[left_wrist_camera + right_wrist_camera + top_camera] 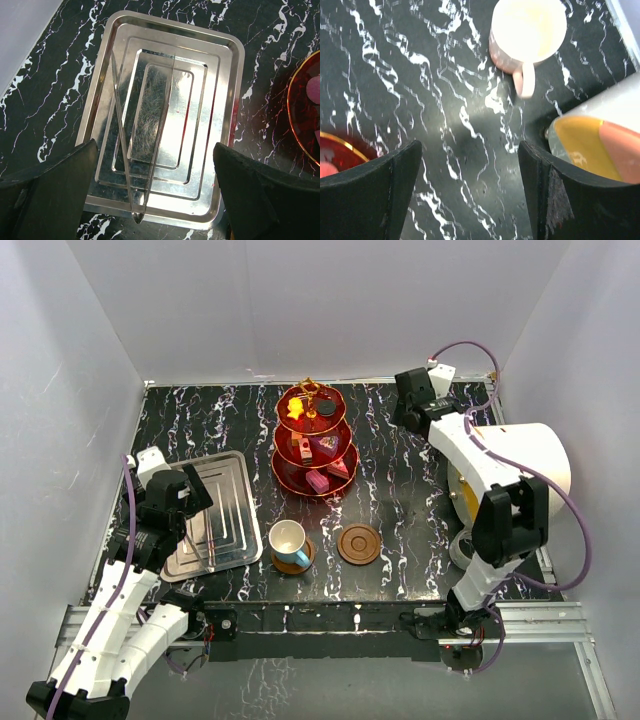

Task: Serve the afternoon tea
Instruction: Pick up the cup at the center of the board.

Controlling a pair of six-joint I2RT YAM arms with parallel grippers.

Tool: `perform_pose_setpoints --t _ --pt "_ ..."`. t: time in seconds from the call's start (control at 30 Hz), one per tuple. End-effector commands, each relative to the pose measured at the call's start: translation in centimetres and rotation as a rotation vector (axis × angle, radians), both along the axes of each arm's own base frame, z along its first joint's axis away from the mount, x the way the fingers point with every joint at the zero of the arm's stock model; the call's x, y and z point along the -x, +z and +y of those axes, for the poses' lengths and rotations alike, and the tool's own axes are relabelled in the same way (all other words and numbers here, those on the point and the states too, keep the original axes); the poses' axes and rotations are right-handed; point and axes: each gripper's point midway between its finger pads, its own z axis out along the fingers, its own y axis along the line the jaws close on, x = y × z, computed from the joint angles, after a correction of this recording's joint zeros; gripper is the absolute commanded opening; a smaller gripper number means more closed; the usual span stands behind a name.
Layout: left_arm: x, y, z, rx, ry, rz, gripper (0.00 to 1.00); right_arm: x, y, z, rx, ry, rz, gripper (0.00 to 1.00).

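Pink cup [527, 35]: stands upright on the desk [445, 100], mouth up, looks empty. It sits just beside the white cylinder [600, 145], well apart from the red stand [315, 440]. The overhead view does not show it; the right arm covers that spot.

Right gripper [468, 150]: fingers spread wide, nothing between them. The cup lies ahead of the fingertips, not yet inside the gap.

Left gripper [155, 150]: fingers fully apart, empty, hanging over the silver tray [227, 115] with the tongs [126, 150] lying in it.

Handling, as a judgement: probably light, rigid and smooth-walled, so slippery under a pinch. The round body could squirt out if caught off-centre. The handle [525, 82] looks too small a loop to trust. Better hold: across the rim, one finger inside and one outside, on the side away from the handle, or square across the body.

Orientation: long axis vertical. The handle points toward the bottom of the right wrist view, back at the fingers.

Likely destination: the bare saucer [359, 544], just beside the blue cup [288, 538] on its own saucer.
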Motion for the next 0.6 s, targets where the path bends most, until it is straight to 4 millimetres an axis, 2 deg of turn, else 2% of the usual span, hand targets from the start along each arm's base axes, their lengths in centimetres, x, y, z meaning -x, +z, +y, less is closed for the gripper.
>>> perform_pose_setpoints --t 0.0,0.2,0.4,0.57 --pt "0.2 0.6 0.5 -0.017 0.017 -0.011 0.99 -3.5 1.5 -1.3 0.036 -0.107 -0.078 0.76" --pt "0.5 1.0 0.7 -0.014 0.029 -0.03 0.99 -5.9 -0.7 -2.8 0.058 -0.213 -0.034 0.75" --pt "0.6 1.1 0.8 -0.013 0.031 -0.033 0.99 -6.8 -3.4 -5.2 0.027 -0.268 0.018 0.7" --pt "0.6 1.1 0.8 -0.012 0.031 -0.035 0.99 -6.4 -5.0 -6.5 0.055 -0.298 0.051 0.7"
